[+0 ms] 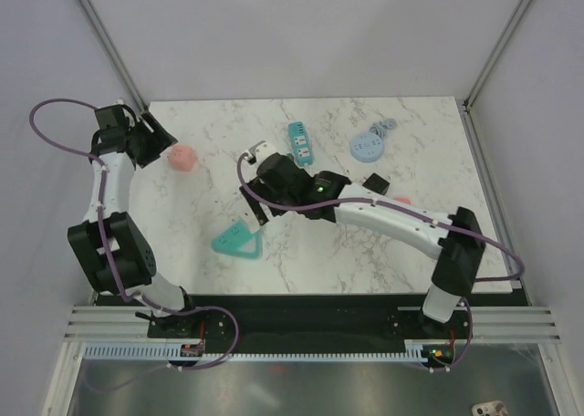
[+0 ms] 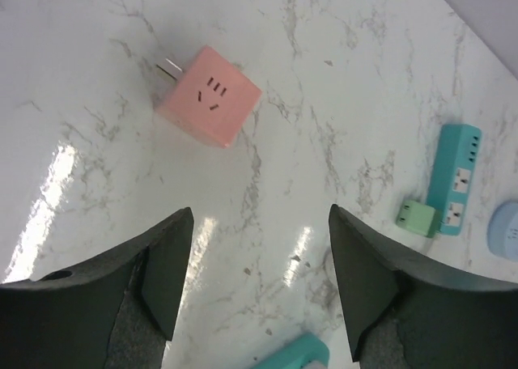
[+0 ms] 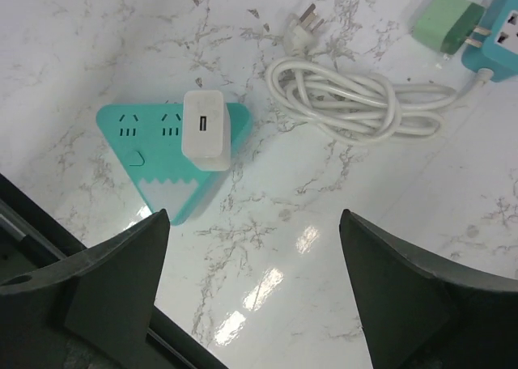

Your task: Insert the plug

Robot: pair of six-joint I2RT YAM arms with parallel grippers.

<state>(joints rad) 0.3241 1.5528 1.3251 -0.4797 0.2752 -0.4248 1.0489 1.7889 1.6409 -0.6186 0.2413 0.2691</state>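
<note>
A white USB charger plug (image 3: 204, 129) sits plugged into a teal triangular socket block (image 3: 129, 134) on the marble table; both also show in the top view (image 1: 239, 241). My right gripper (image 3: 255, 217) is open and empty, hovering above the table just beside that block (image 1: 258, 208). A loose white cable with a three-pin plug (image 3: 356, 100) lies coiled beyond it. My left gripper (image 2: 261, 211) is open and empty, above the table near a pink cube adapter (image 2: 209, 96) with its prongs showing, at the far left (image 1: 183, 158).
A green adapter (image 3: 443, 19) lies beside a teal power strip (image 1: 299, 140) at the back centre. A round blue item (image 1: 368, 145), a grey piece (image 1: 383, 124) and a small black object (image 1: 376, 181) lie at the back right. The table's near edge (image 3: 48, 223) is close to the right gripper.
</note>
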